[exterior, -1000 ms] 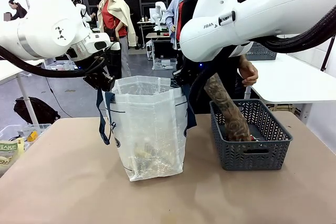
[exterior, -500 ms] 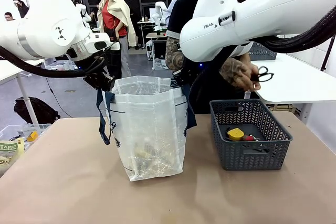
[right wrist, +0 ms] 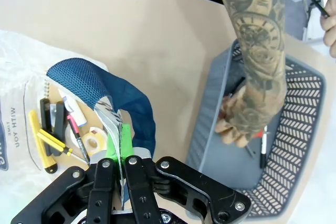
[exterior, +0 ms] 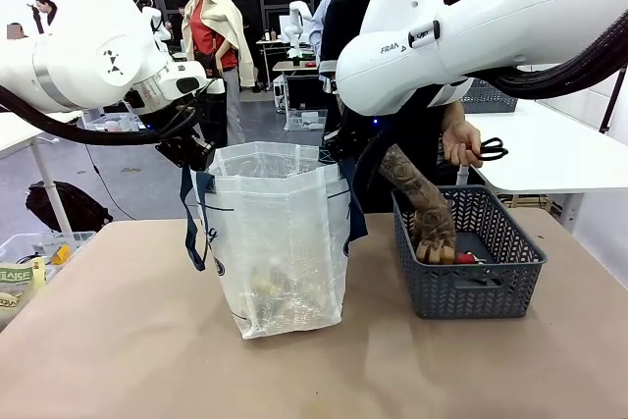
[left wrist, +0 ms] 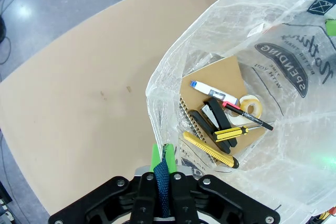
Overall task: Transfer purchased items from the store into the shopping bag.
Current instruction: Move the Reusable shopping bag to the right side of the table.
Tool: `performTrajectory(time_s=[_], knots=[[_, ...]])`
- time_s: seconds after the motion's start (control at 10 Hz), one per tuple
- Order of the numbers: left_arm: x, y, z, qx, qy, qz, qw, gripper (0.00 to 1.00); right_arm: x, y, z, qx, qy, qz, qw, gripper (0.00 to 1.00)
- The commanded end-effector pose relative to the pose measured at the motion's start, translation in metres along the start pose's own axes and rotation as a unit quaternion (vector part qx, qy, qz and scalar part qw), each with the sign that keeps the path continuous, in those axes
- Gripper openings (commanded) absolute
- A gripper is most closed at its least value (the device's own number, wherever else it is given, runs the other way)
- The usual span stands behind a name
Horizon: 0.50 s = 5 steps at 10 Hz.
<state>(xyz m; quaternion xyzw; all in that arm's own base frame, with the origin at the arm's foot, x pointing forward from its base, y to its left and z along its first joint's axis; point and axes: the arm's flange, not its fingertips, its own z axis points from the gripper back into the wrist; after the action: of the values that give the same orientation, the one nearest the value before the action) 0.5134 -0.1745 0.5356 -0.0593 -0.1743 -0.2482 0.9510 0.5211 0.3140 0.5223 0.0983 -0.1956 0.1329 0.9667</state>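
Note:
The translucent white shopping bag (exterior: pixel 280 242) stands mid-table, held wide by both arms. My left gripper (exterior: pixel 199 156) (left wrist: pixel 161 153) is shut on its navy strap (left wrist: pixel 163 182). My right gripper (exterior: pixel 339 152) (right wrist: pixel 119 140) is shut on the opposite rim and navy handle (right wrist: pixel 123 103). Several purchased items (left wrist: pixel 220 124) lie at the bag's bottom: a notebook, stapler, yellow cutter, screwdriver, tape roll. To the right is the dark grey basket (exterior: pixel 466 287) (right wrist: pixel 294 93). A person's tattooed hand (exterior: pixel 432 237) (right wrist: pixel 236 124) reaches into it; the other hand holds black scissors (exterior: pixel 488 149).
A pen (right wrist: pixel 262 142) lies in the basket beside the hand. A clear bin with packets (exterior: pixel 25 262) sits off the table's left edge. A white table (exterior: pixel 549 149) stands behind at the right. The tan tabletop (exterior: pixel 128 340) has free room in front.
The person's hand lifted scissors out of the basket, uncovering a yellow item; now the tattooed hand is back in the basket over it. Both arms and the bag stayed still.

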Motion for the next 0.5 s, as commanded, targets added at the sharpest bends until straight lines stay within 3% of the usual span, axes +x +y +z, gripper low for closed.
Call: performTrajectory(time_s=[0.0,0.4], knots=[[-0.002,0.0004,0.0021,-0.001,0.002,0.007,1.0,0.0,-0.0032,-0.0023,-0.0006,0.005,0.002,-0.006,1.0,0.0],[-0.002,0.0004,0.0021,-0.001,0.002,0.007,1.0,0.0,-0.0032,-0.0023,-0.0006,0.005,0.002,-0.006,1.0,0.0]])
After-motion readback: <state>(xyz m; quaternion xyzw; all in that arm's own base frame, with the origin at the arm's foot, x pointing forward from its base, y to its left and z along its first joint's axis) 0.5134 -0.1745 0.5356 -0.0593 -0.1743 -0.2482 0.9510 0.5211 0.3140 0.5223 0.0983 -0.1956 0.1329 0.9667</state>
